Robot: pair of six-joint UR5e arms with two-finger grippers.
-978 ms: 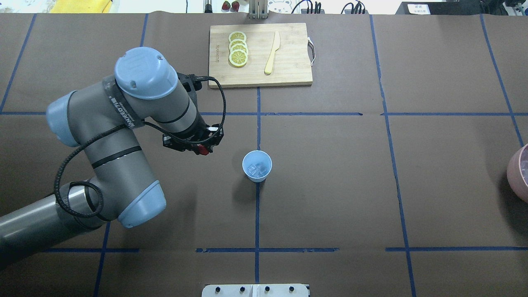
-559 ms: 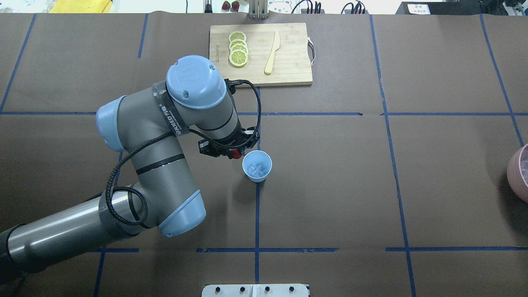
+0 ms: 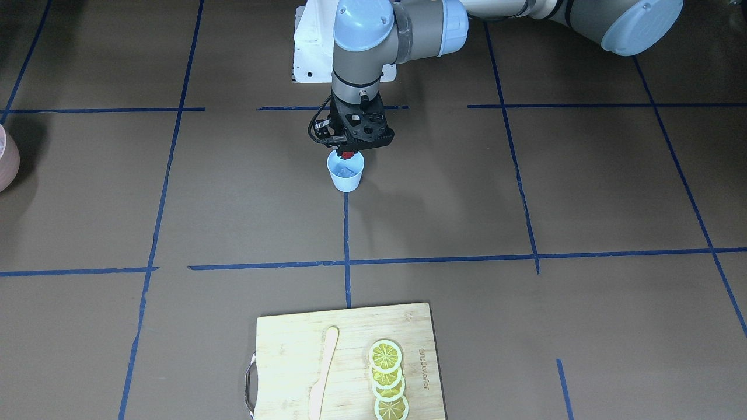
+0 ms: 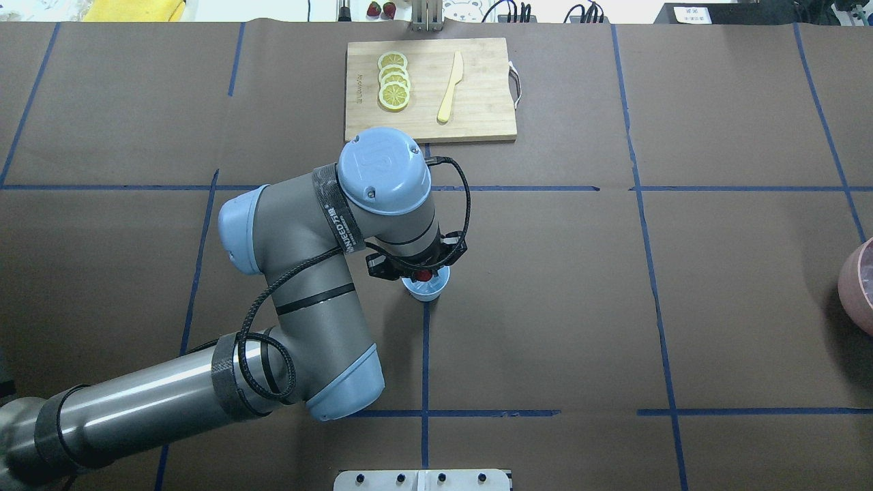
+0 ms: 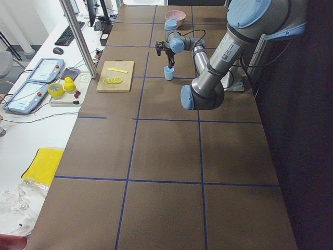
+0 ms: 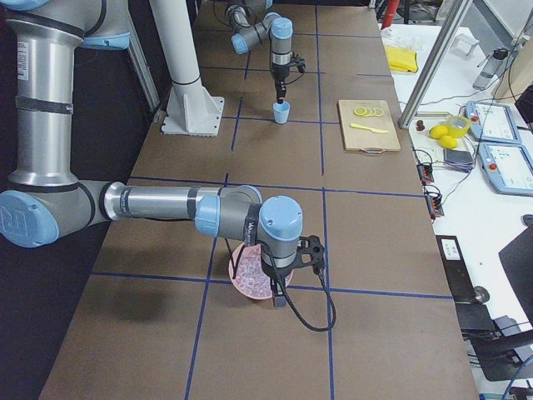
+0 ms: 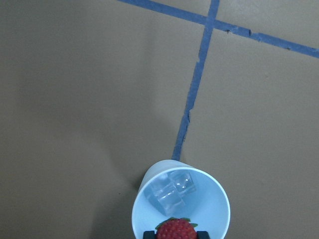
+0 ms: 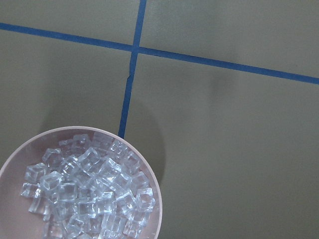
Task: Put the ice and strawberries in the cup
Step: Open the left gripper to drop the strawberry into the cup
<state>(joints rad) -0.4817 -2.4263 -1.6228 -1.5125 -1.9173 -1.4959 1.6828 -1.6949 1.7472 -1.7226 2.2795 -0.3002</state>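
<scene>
The pale blue cup (image 4: 428, 292) stands upright at the table's middle, on a blue tape line. Two clear lumps of ice (image 7: 173, 191) lie at its bottom. My left gripper (image 4: 424, 276) hangs straight down over the cup's mouth, shut on a red strawberry (image 7: 175, 230) that sits just above the rim (image 3: 348, 155). My right gripper (image 6: 278, 298) hovers by the pink bowl (image 6: 246, 280) at the table's right end. It shows only in the exterior right view, so I cannot tell its state. That bowl holds several more lumps of ice (image 8: 85, 191).
A wooden cutting board (image 4: 477, 109) lies at the far side with lemon slices (image 4: 394, 80) and a pale knife (image 4: 451, 87) on it. Two more red berries (image 4: 380, 9) sit beyond the table's far edge. Blue tape lines cross the brown table.
My left arm has swung to the right with the strawberry in its gripper, from left of the cup to right over its mouth. The cup has stayed in place.
</scene>
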